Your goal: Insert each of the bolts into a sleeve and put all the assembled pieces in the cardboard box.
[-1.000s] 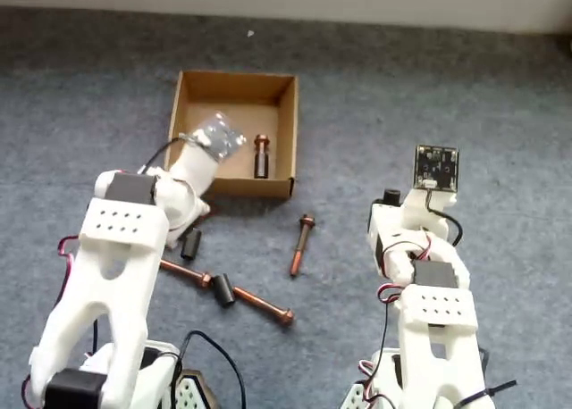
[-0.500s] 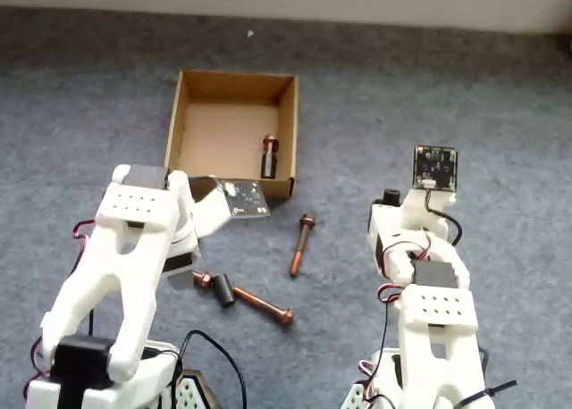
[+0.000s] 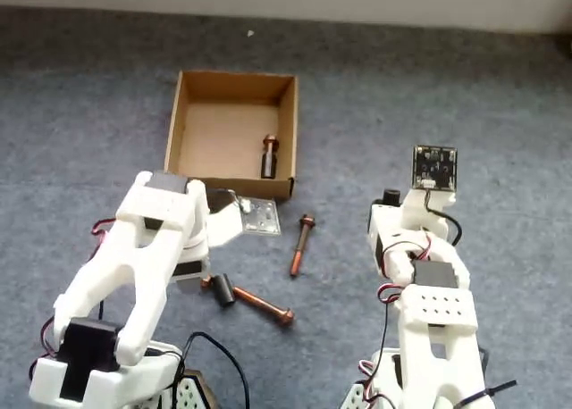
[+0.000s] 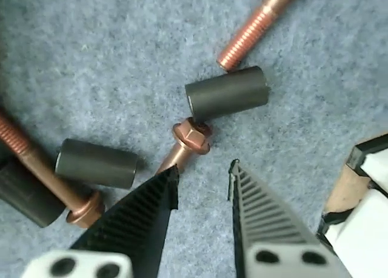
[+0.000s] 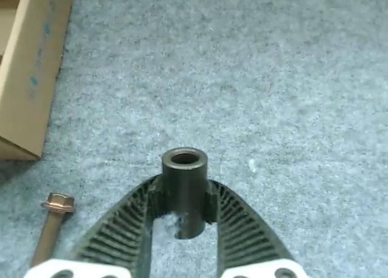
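A cardboard box (image 3: pixel 192 92) stands at the back left, and inside it one bolt in a sleeve (image 3: pixel 268 157) lies by its right wall. My left arm (image 3: pixel 152 257) is just in front of the box. Its gripper (image 4: pixel 203 172) is open above a copper bolt (image 4: pixel 189 139), with a dark sleeve (image 4: pixel 227 93) just past the bolt's head and another sleeve (image 4: pixel 97 164) to one side. In front of the box lie a loose bolt (image 3: pixel 301 242) and a bolt (image 3: pixel 264 304) with a sleeve (image 3: pixel 223 290) by its tip. My right gripper (image 5: pixel 183 193) is shut on an upright sleeve (image 5: pixel 185 166).
Grey carpet covers the table. The right arm (image 3: pixel 420 266) stands at the right, apart from the loose parts. The box corner (image 5: pixel 27 77) and a bolt head (image 5: pixel 57 203) show off to one side in the right wrist view.
My left arm has drawn back from over the box and swung down over the loose bolts and sleeves in front of it. The right arm has not moved.
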`<state>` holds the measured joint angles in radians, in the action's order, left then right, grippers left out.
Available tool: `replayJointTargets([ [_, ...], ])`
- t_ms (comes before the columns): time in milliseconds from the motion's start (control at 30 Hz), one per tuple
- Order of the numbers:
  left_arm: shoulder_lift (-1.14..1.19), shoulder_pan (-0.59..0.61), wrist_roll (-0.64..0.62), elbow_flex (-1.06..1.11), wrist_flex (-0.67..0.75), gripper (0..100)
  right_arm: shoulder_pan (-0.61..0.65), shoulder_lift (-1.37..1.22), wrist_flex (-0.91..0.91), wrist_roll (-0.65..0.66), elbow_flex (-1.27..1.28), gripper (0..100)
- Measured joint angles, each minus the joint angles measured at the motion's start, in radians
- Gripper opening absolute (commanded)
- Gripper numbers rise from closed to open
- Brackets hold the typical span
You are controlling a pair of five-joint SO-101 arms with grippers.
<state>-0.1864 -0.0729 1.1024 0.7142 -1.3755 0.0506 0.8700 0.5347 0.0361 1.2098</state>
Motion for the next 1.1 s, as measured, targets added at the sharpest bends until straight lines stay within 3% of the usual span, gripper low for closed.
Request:
replayJointTargets([
  [267, 0.005, -0.002, 0.008, 0.068, 0.141, 17, 0.0, 0.0, 0.0, 0.0, 0.0, 0.9],
  [500, 0.005, 0.002, 0.071, 0.095, 0.147, 16, 0.0, 0.0, 0.0, 0.0, 0.0, 0.9],
  [967, 0.005, 0.006, 0.071, 0.147, 0.265, 16, 0.0, 0.0, 0.0, 0.0, 0.0, 0.9],
  [1100, 0.005, 0.006, 0.071, 0.153, 0.301, 9, 0.0, 0.0, 0.0, 0.0, 0.0, 0.9],
])
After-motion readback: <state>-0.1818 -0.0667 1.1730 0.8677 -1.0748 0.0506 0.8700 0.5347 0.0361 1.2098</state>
